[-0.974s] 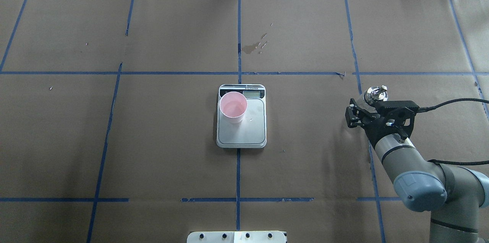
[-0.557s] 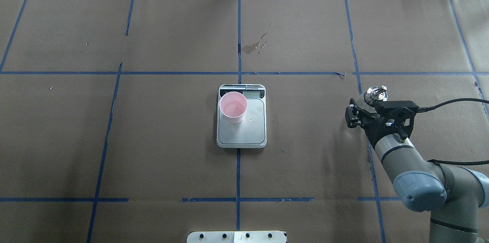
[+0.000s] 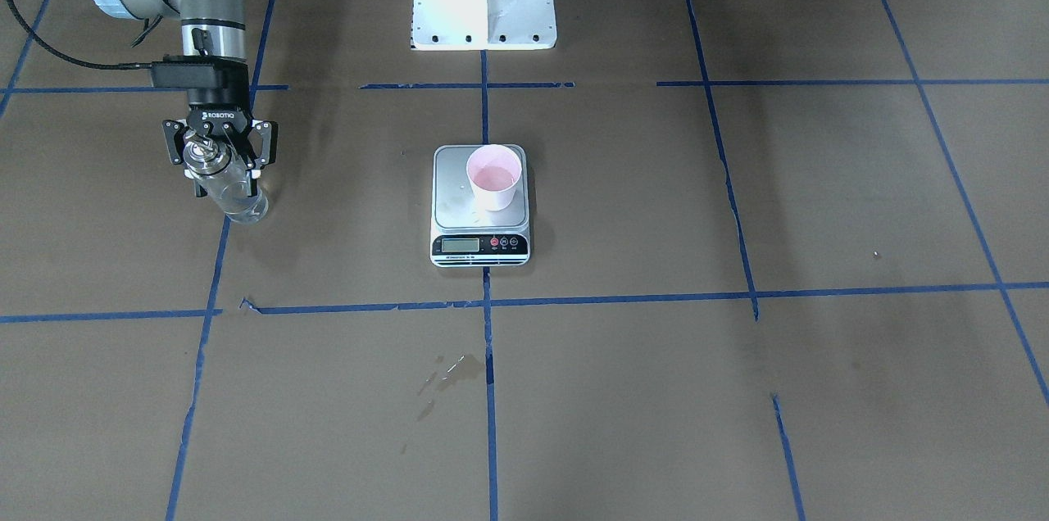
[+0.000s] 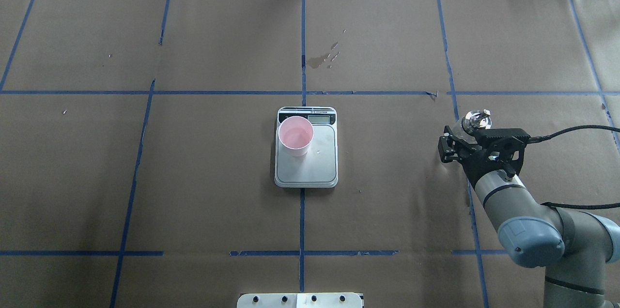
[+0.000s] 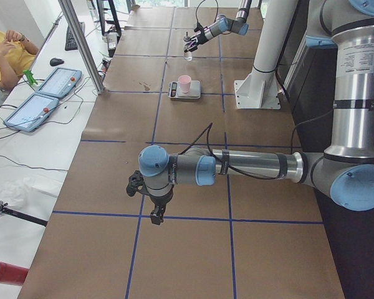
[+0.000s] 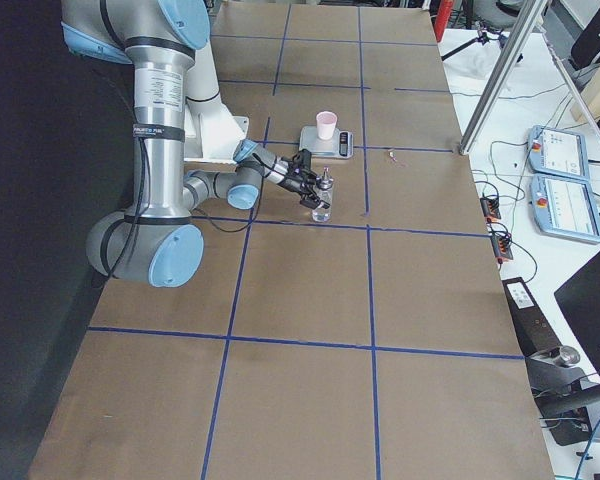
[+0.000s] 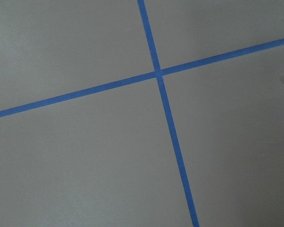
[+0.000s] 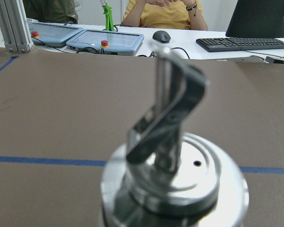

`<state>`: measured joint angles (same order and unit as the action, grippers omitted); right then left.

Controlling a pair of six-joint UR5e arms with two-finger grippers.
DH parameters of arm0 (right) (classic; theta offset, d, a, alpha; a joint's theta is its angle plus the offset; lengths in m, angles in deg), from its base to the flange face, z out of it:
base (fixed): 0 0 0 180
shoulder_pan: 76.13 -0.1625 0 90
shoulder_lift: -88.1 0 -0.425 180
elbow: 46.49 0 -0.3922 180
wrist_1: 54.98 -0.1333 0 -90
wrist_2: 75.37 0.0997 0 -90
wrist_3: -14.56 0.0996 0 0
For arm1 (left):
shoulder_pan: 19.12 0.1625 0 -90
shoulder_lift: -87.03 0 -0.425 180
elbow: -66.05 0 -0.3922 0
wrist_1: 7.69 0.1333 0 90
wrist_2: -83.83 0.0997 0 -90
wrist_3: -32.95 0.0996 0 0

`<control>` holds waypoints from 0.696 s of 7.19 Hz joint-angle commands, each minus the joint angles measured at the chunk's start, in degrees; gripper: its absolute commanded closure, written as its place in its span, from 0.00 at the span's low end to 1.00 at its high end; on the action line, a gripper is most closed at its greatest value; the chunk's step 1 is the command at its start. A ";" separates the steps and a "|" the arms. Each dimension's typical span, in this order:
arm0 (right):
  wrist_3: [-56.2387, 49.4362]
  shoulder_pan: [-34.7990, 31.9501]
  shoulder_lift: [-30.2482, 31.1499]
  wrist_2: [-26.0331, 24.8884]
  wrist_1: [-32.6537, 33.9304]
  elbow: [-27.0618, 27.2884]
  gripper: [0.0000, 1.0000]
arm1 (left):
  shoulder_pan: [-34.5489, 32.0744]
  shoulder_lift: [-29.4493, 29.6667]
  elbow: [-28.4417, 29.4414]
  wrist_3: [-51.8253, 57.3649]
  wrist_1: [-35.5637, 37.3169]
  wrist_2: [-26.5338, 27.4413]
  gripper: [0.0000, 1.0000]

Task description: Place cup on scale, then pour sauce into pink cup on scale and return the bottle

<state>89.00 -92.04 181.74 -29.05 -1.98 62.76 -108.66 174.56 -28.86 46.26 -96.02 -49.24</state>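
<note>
- The tabletop (image 4: 193,177), brown paper gridded with blue tape, carries everything. A splash mark (image 4: 319,60) lies beyond the scale, well apart from it and the same as a second ago.
- The left arm is held well above bare paper far from the work, probably parked out of the way. The left pincer (image 5: 151,208) shows only in a side view, so I cannot tell whether it is spread or closed.
- The right arm reaches out on its own side, well apart from the scale. The right pincer (image 3: 223,177) appears clamped on the bottle just below the collar, which keeps it upright so nothing drips. I judge this to be the return step.
- Against a second ago, this pincer and the bottle top sit slightly lower in the overhead view, moving together. I read that as the bottle being lowered.
- The scale (image 4: 319,172) sits at the centre cross of the tape, display strip facing away from the robot. It is unmoved.
- The bottle (image 3: 242,206) stands vertical at or just above the paper; I cannot tell whether it touches.
- The cup (image 4: 296,136) stands off-centre on the plate, towards the display and the robot's left. It is unchanged.
- The sauce (image 3: 494,175) lies shallow in the cup, so the pouring looks done.
</note>
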 commanded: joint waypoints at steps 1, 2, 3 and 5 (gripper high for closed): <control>-0.08 0.00 -0.03 0.09 0.00 -0.09 0.41 | -0.01 0.00 0.16 -0.04 -0.09 0.00 0.00; 0.00 0.00 -0.03 0.09 -0.09 -0.09 0.00 | -0.01 0.00 0.16 0.05 -0.09 0.00 0.00; 0.00 0.09 0.05 0.09 -0.09 -0.09 0.00 | -0.01 0.00 0.07 -0.04 -0.09 0.00 0.00; 0.00 0.00 0.05 0.09 -0.09 -0.09 0.00 | -0.01 0.00 0.07 -0.04 -0.09 0.00 0.00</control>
<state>89.00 -92.02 181.75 -28.96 -2.06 62.67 -108.68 174.53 -28.74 46.27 -96.10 -49.24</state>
